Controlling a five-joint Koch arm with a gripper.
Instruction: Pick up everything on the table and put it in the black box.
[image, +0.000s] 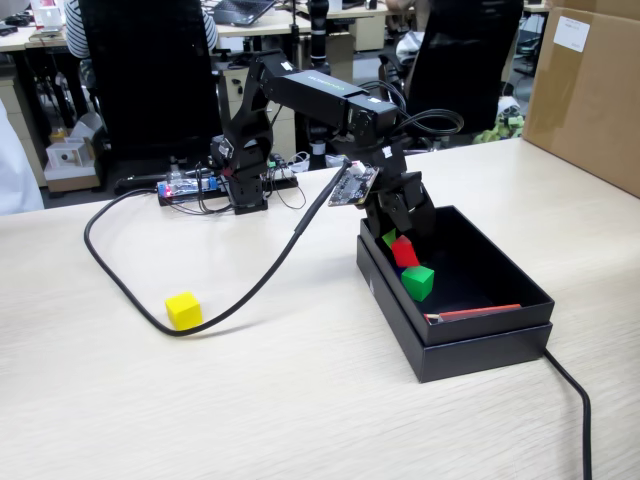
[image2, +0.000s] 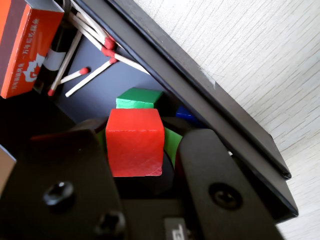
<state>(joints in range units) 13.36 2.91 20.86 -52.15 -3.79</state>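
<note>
My gripper (image: 398, 245) hangs inside the far-left end of the black box (image: 480, 345), shut on the red cube (image: 404, 251). In the wrist view the red cube (image2: 135, 142) sits between the green-padded jaws of the gripper (image2: 140, 132). A green cube (image: 418, 282) lies on the box floor just below; it also shows in the wrist view (image2: 139, 98). A blue cube (image2: 187, 114) peeks out beside the box wall (image2: 200, 95), hidden in the fixed view. The yellow cube (image: 184, 310) sits on the table (image: 300, 400), far left of the box.
An orange matchbox (image2: 22, 47) and loose matches (image2: 95, 50) lie in the box. A black cable (image: 250, 290) curves past the yellow cube; another cable (image: 575, 400) runs off the box's right. A brown carton (image: 590, 90) stands at the back right.
</note>
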